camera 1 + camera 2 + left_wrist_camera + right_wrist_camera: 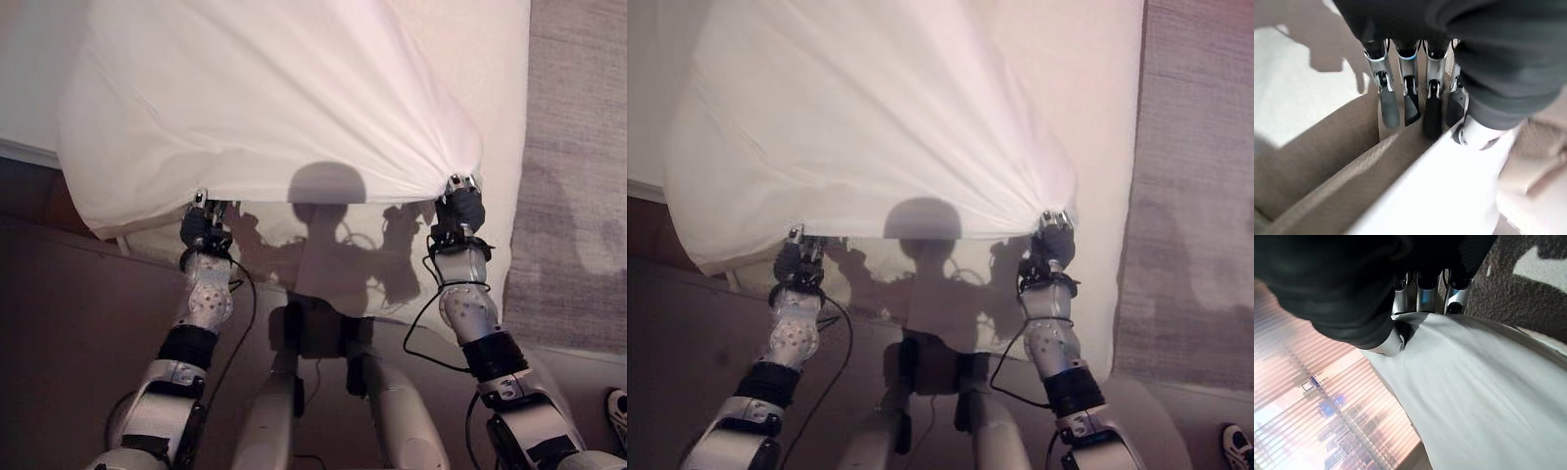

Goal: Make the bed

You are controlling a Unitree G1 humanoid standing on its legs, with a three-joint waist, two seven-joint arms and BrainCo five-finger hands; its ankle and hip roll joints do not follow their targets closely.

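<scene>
- Bed (509, 117): white mattress, its bare strip beside grey carpet (578, 147), brown floor (59, 323) at the near side.
- White sheet (265, 108): lifted over the bed, near edge taut between both hands.
- Left hand (203, 223): pinches the sheet's near-left edge.
- Right hand (460, 201): clenched on the bunched near-right corner.
- Window blinds (1317, 396) show behind in the right wrist view.

Each arm is silver-grey, its forearm shell dotted with small round holes and ringed by a black band farther back from the hand. The left hand (201, 227) and right hand (460, 206) wear dark ribbed covers over back and wrist. Silver fingers (1388, 100) with dark tips extend past the cover.
</scene>
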